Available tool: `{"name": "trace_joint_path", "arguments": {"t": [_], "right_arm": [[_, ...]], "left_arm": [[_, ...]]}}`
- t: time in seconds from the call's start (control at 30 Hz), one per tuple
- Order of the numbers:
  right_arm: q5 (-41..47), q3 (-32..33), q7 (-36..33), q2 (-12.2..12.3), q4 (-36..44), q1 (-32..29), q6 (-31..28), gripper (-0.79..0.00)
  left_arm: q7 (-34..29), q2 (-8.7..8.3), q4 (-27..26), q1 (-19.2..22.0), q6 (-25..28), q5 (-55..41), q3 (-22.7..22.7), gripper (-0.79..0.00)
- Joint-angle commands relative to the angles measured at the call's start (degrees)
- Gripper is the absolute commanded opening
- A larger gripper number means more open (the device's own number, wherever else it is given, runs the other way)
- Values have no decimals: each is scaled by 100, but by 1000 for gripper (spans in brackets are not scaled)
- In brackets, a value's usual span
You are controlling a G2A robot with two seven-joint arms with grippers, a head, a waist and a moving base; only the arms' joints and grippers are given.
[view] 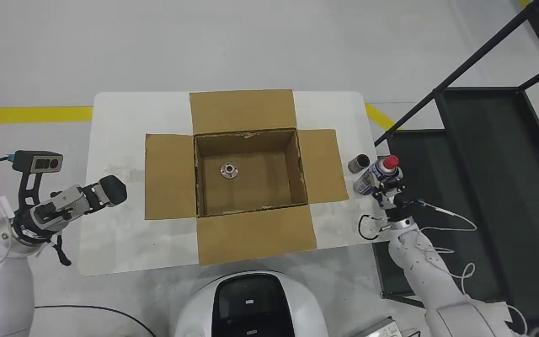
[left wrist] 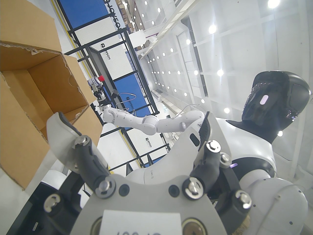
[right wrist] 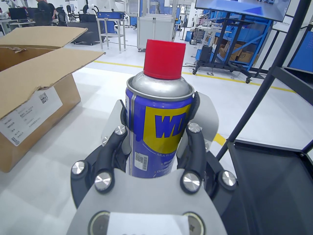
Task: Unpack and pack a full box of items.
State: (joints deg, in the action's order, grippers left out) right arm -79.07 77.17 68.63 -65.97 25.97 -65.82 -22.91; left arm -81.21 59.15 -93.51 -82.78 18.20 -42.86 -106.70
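Clamped the spray can point(right wrist: 159, 123) upright by its body, with both fingers of the right gripper point(right wrist: 160, 110) pressed against its sides. Sat at the right edge of the table point(view: 126, 118), just beside a grey cylinder point(view: 360, 163) and apart from the open box point(view: 168, 175); could not tell whether lifted or standing. Saw one small round part point(view: 228, 171) on the box floor. Held the left gripper point(left wrist: 132, 121) wide and empty, off to the left of the table. Risked, probably, toppling the cylinder on a sideways swing, snagging a flap, or slipping the smooth can through the pads.

Pale grey floor point(view: 253, 42), yellow line point(view: 42, 114); black shelf rack point(view: 472, 168) beside white table point(view: 118, 126); ceiling lights point(left wrist: 212, 28) on.
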Motion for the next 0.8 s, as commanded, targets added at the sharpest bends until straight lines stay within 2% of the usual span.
{"name": "trace_joint_path", "arguments": {"t": [0.0,0.07,0.1,0.13,0.17,0.5,0.77], "right_arm": [[-37,-61,52,-29,-232,124,1,-785],[-51,-109,110,-57,-429,228,-6,-785],[-52,-131,121,-70,-511,273,-17,-594],[-63,-155,139,-83,-581,308,-17,-345],[-73,-177,147,-94,-645,338,-22,0],[-85,-284,266,-135,-967,476,-77,0],[27,-90,748,74,-825,385,-491,0]], "left_arm": [[0,0,0,0,0,0,0,0],[0,0,0,0,0,0,0,0],[0,0,0,0,0,0,0,0],[0,0,0,0,0,0,0,0],[0,0,0,0,0,0,0,0],[0,0,0,0,0,0,0,0],[0,0,0,0,0,0,0,0]]}}
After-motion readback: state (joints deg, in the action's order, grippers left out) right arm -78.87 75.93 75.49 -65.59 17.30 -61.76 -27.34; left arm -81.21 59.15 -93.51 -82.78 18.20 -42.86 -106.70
